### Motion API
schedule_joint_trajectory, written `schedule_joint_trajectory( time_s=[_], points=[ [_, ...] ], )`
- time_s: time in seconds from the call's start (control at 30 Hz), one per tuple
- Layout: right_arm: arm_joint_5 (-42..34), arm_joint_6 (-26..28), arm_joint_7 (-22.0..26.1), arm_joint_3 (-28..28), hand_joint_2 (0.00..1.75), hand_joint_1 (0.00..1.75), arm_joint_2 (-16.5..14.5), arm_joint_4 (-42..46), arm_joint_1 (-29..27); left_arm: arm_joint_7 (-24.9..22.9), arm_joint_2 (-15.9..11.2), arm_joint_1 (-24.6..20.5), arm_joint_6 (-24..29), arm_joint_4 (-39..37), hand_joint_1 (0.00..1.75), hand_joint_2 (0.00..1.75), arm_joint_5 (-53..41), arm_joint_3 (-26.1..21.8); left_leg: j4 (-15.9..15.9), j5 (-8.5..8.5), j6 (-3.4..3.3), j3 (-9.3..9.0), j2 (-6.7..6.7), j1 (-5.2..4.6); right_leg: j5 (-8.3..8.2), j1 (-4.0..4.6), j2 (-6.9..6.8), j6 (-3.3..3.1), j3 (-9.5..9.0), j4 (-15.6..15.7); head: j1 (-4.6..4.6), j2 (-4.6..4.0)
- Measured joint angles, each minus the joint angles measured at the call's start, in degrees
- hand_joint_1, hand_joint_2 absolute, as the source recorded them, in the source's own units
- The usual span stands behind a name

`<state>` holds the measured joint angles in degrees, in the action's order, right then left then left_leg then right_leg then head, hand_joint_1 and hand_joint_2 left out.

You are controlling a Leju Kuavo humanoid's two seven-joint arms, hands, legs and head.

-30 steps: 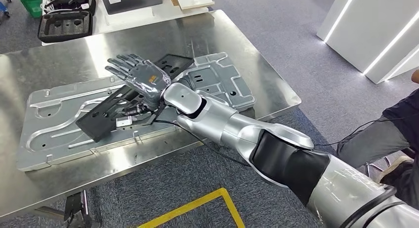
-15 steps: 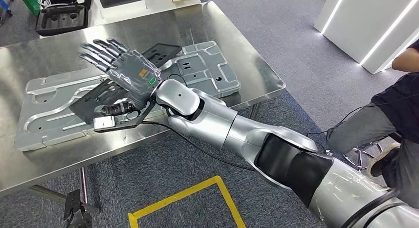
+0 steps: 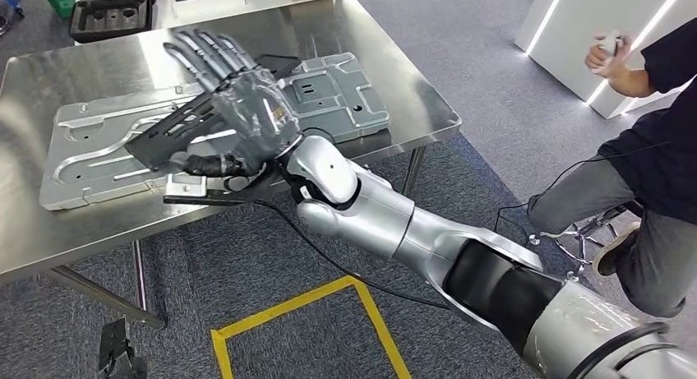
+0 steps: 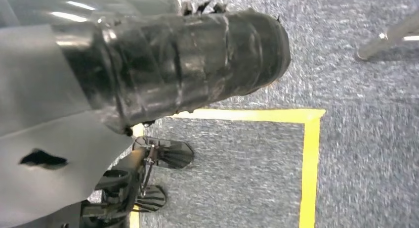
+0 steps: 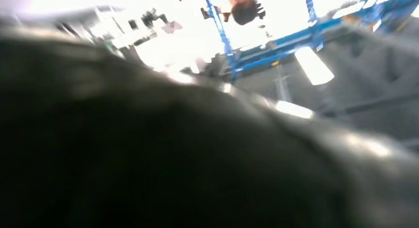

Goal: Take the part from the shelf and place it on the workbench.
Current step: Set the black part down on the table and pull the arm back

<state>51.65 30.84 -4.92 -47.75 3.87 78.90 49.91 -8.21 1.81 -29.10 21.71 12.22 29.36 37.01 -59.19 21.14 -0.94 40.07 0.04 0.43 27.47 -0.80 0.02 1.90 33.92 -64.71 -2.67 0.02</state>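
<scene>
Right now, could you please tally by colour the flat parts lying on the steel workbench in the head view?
Silver stamped metal panel: 1
Black perforated part, lying across the panel: 1
Total: 2 on the workbench. The right hand is above both with fingers spread, holding neither.

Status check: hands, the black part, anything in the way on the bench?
Right hand open, fingers spread above the black part. Part lies flat on the grey panel on the bench. Left hand state unclear. Person seated at right, off the bench.
</scene>
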Motion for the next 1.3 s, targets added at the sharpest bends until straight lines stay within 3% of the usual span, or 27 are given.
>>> schedule_joint_trajectory(
  time_s=[0.07, 0.2, 0.23, 0.3, 0.37, 0.4, 0.47, 0.53, 0.57, 0.6, 0.63, 0.7, 0.73, 0.77, 0.83, 0.87, 0.9, 0.93, 0.97, 1.0, 1.03, 1.1, 1.17, 1.2, 1.23, 1.3],
  points=[
    [-1.23, 1.71, -0.51, 0.99, 0.00, 0.00, 0.40, 1.45, -1.02, 0.20, -0.15, 0.04, 0.19, 0.00, 0.00, 0.00, 0.28, -0.03, -0.14, -0.40, 0.36, 0.40, -0.09, -0.12, 2.36, 0.26, 0.10, -0.22, -3.04, 4.93, 0.00, 0.00],
    [-2.09, 2.68, -0.71, 1.69, 0.00, 0.00, 0.70, 2.13, -1.84, 0.36, -0.26, 0.05, 0.33, 0.00, 0.00, 0.00, 0.47, -0.05, 0.04, -0.78, 0.53, 0.38, -0.10, -0.04, 2.46, 0.31, 0.20, -0.46, -3.03, 5.52, 0.11, 0.00],
    [-4.36, 4.30, -0.51, 3.39, 0.00, 0.00, 1.28, 3.42, -3.97, 0.63, -0.55, 0.35, 0.46, -0.01, 0.00, 0.00, 0.83, -0.31, 0.41, -1.32, 0.80, 0.47, -0.17, 0.06, 1.86, 0.30, 0.13, -0.88, -2.74, 5.72, 0.12, 0.00],
    [-12.72, 7.70, 3.04, 12.05, 0.00, 0.00, 2.85, 9.00, -13.69, 1.62, -1.45, 1.70, 0.68, -0.04, 0.00, 0.00, 2.06, -1.45, -5.30, 4.39, 1.58, 1.97, -0.19, 0.31, -0.63, 0.42, -0.06, -2.20, -0.90, 6.04, 0.15, 0.00],
    [-20.76, 8.98, 7.40, 22.67, 0.00, 0.00, 3.68, 13.81, -24.21, 2.43, -2.34, 2.97, 0.69, -0.07, 0.00, 0.00, 3.31, -2.84, -13.69, 10.76, 1.82, 2.85, -0.13, 0.35, -2.91, 0.79, -0.32, -3.11, 1.43, 6.14, 0.18, 0.00],
    [-23.07, 8.98, 7.94, 26.45, 0.00, 0.00, 3.69, 14.29, -27.51, 2.58, -2.69, 3.30, 0.68, -0.07, 0.00, 0.00, 3.75, -3.33, -14.78, 10.13, 1.54, 1.82, -0.14, 0.17, -3.44, 1.00, -0.43, -3.15, 2.21, 6.05, 0.18, 0.00],
    [-28.78, 8.98, 9.21, 33.62, 0.00, 0.00, 3.65, 13.32, -33.74, 2.76, -3.57, 4.21, 0.61, -0.07, 0.00, 0.00, 4.68, -3.95, -11.72, 7.40, 0.45, -2.76, -0.20, -0.46, -4.41, 1.34, -0.56, -3.20, 3.68, 5.78, 0.18, 0.00],
    [-36.11, 8.97, 14.23, 39.97, 0.00, 0.00, 3.65, 9.63, -38.42, 2.92, -4.59, 4.74, 0.47, -0.05, 0.00, 0.00, 5.31, -4.52, -4.15, 7.90, -0.94, -8.62, -0.27, -1.11, -5.37, 1.52, -0.67, -3.04, 4.72, 5.63, 0.14, 0.00],
    [-39.12, 8.96, 17.86, 42.91, 0.00, 0.00, 3.63, 6.75, -40.02, 2.98, -5.06, 4.81, 0.40, -0.05, 0.00, 0.00, 5.53, -4.91, -1.01, 8.82, -1.39, -10.46, -0.30, -1.36, -5.97, 1.44, -0.77, -2.83, 4.99, 5.77, 0.13, 0.00],
    [-41.06, 8.96, 21.55, 45.66, 0.00, 0.00, 3.62, 3.40, -41.24, 3.01, -5.45, 4.86, 0.37, -0.04, 0.00, 0.00, 5.73, -5.29, 1.16, 9.50, -1.75, -11.38, -0.33, -1.56, -6.61, 1.26, -0.87, -2.52, 5.12, 6.06, 0.12, 0.00],
    [-42.02, 8.93, 25.08, 48.29, 0.00, 0.00, 3.60, -0.26, -42.16, 3.04, -5.72, 5.03, 0.34, -0.04, 0.00, 0.00, 5.97, -5.60, 2.39, 9.15, -1.95, -11.56, -0.35, -1.70, -7.33, 1.08, -0.94, -2.17, 5.11, 6.54, 0.13, 0.00],
    [-42.40, 8.80, 30.81, 53.23, 0.00, 0.00, 3.49, -7.67, -43.46, 3.01, -6.04, 5.71, 0.28, -0.05, 0.00, 0.00, 6.32, -5.92, 4.06, 7.11, -2.43, -11.35, -0.28, -1.64, -7.55, 0.90, -0.72, -1.44, 5.26, 7.38, 0.15, 0.00],
    [-42.73, 8.70, 32.85, 55.54, 0.00, 0.00, 3.43, -11.04, -43.91, 2.96, -6.10, 6.03, 0.23, -0.06, 0.00, 0.00, 6.49, -6.05, 4.89, 5.87, -2.61, -11.02, -0.20, -1.47, -5.99, 0.83, -0.48, -1.11, 5.71, 6.73, 0.12, 0.00],
    [-43.24, 8.59, 34.54, 57.60, 0.00, 0.00, 3.36, -14.23, -44.19, 2.92, -6.13, 6.23, 0.16, -0.07, 0.00, 0.00, 6.59, -6.21, 5.41, 4.75, -2.68, -10.43, -0.12, -1.29, -3.28, 0.67, -0.24, -0.75, 6.48, 4.80, 0.11, 0.00],
    [-44.58, 8.41, 37.15, 60.98, 0.00, 0.00, 3.19, -20.72, -44.22, 2.86, -6.21, 6.32, 0.04, -0.06, 0.00, 0.00, 6.73, -6.57, 5.47, 3.10, -2.67, -8.51, -0.01, -1.09, 2.54, 0.11, -0.07, 0.05, 8.18, -2.01, 0.05, 0.00],
    [-45.11, 8.36, 38.00, 62.55, 0.00, 0.00, 3.02, -24.42, -44.10, 2.82, -6.25, 6.34, -0.01, -0.06, 0.00, 0.00, 6.75, -6.72, 5.28, 2.43, -2.48, -7.46, 0.01, -0.94, 3.65, -0.25, -0.08, 0.51, 8.55, -5.35, 0.05, 0.00],
    [-45.49, 8.32, 38.27, 64.12, 0.00, 0.00, 2.81, -27.91, -44.07, 2.73, -6.26, 6.39, -0.05, -0.05, 0.00, 0.00, 6.78, -6.80, 4.99, 1.83, -2.21, -6.37, 0.01, -0.74, 3.18, -0.66, -0.09, 1.00, 8.24, -7.47, 0.04, 0.00],
    [-45.58, 8.26, 37.96, 65.70, 0.00, 0.00, 2.56, -31.10, -44.12, 2.65, -6.26, 6.51, -0.10, -0.05, 0.00, 0.00, 6.79, -6.85, 4.53, 1.29, -1.85, -5.17, 0.00, -0.48, 1.71, -1.13, -0.09, 1.52, 7.12, -7.96, 0.04, 0.00],
    [-45.44, 8.18, 37.28, 66.99, 0.00, 0.00, 2.34, -33.81, -44.15, 2.57, -6.29, 6.63, -0.17, -0.05, 0.00, 0.00, 6.81, -6.87, 3.85, 0.81, -1.38, -3.90, 0.01, -0.19, 0.23, -1.65, -0.11, 2.09, 5.02, -6.53, 0.04, 0.00],
    [-45.23, 8.03, 36.50, 67.82, 0.00, 0.00, 2.11, -36.08, -44.11, 2.50, -6.47, 6.69, -0.23, -0.05, 0.00, 0.00, 6.82, -6.90, 3.03, 0.49, -0.88, -2.66, 0.05, -0.02, -0.23, -2.15, -0.11, 2.63, 2.03, -3.57, 0.00, 0.00],
    [-44.97, 7.89, 35.84, 68.41, 0.00, 0.00, 1.94, -38.17, -43.96, 2.50, -6.64, 6.65, -0.32, -0.04, 0.00, 0.00, 6.81, -6.92, 2.11, 0.25, -0.34, -1.52, 0.22, 0.12, 0.51, -2.33, 0.02, 2.81, -0.95, 0.30, -0.08, 0.00],
    [-44.74, 7.52, 35.00, 69.24, 0.00, 0.00, 1.39, -42.28, -43.72, 2.68, -7.09, 6.43, -0.76, -0.03, 0.00, 0.00, 6.67, -6.97, 0.97, -0.50, 0.63, -0.10, 0.47, 0.13, 2.61, -2.19, 0.23, 2.16, -4.14, 5.32, -0.22, 0.00],
    [-45.04, 7.50, 33.87, 70.45, 0.00, 0.00, 0.85, -46.17, -43.87, 4.10, -7.24, 7.64, -2.57, -0.02, 0.00, 0.00, 5.46, -6.98, 0.88, -1.32, 1.36, 0.35, 0.55, 0.35, 2.50, -1.85, 0.21, 0.75, -3.45, 5.77, -0.25, 0.00],
    [-45.21, 7.71, 33.06, 71.45, 0.00, 0.00, 0.66, -47.96, -44.02, 5.81, -7.26, 9.06, -4.10, -0.02, 0.00, 0.00, 4.31, -6.90, 0.51, -0.58, 1.58, 0.65, 0.55, 0.53, 2.01, -1.81, 0.18, 0.09, -2.97, 5.63, -0.25, 0.00],
    [-45.21, 8.07, 32.15, 72.74, 0.00, 0.00, 0.48, -49.41, -44.12, 8.17, -7.28, 10.94, -5.59, -0.02, 0.00, 0.00, 3.21, -6.75, -0.75, 1.37, 1.79, 1.06, 0.54, 0.64, 1.48, -1.79, 0.19, -0.56, -2.45, 5.59, -0.22, 0.00],
    [-44.51, 8.54, 29.86, 75.88, 0.00, 0.00, -0.12, -52.00, -44.06, 13.80, -7.29, 15.02, -7.85, -0.04, 0.00, 0.00, 1.72, -6.43, -6.63, 7.83, 1.91, 2.38, 0.46, 0.67, 0.39, -1.58, 0.54, -1.56, -1.27, 5.61, -0.19, 0.00]
  ],
)
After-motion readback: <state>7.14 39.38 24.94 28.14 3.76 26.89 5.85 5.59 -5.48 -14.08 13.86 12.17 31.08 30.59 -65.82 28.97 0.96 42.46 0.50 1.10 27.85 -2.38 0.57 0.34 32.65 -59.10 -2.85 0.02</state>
